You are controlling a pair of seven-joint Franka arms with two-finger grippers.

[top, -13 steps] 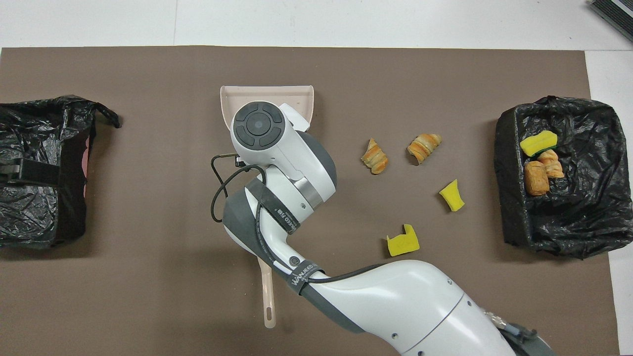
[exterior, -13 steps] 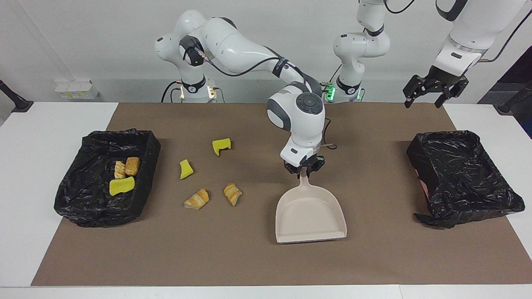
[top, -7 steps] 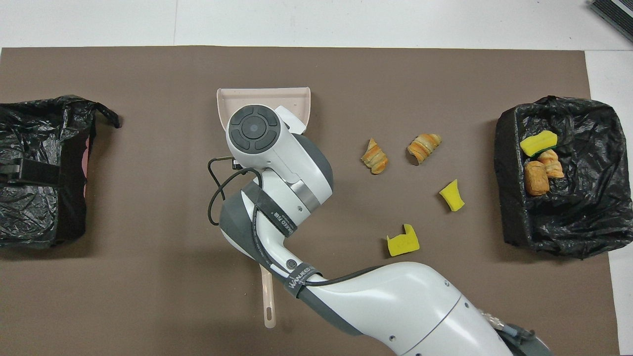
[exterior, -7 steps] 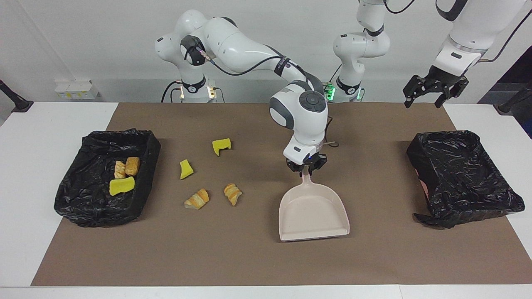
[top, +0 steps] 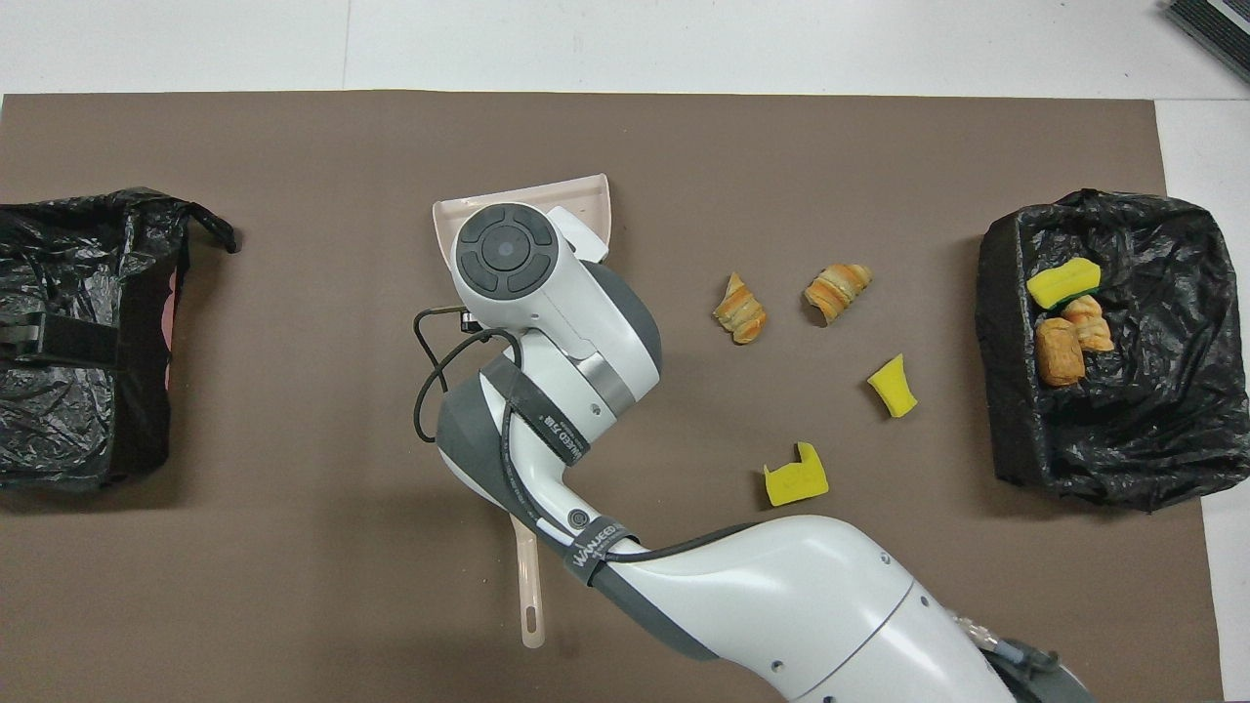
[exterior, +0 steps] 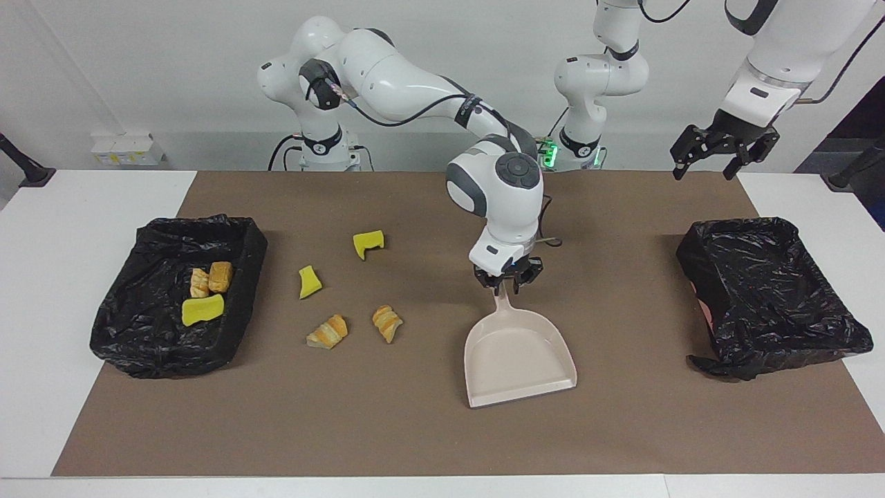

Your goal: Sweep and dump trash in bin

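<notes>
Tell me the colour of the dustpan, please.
The dustpan is pale beige-pink; the facing view shows it best.

I am reading only one marking, white lettering that looks like "WANJEED" on a black strap (top: 596,543) binding the cable to the right arm (top: 781,596), with a second strap (top: 557,430) bearing small print I cannot make out.

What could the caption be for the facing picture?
Right gripper releases the dustpan handle beside four loose trash scraps.
</notes>
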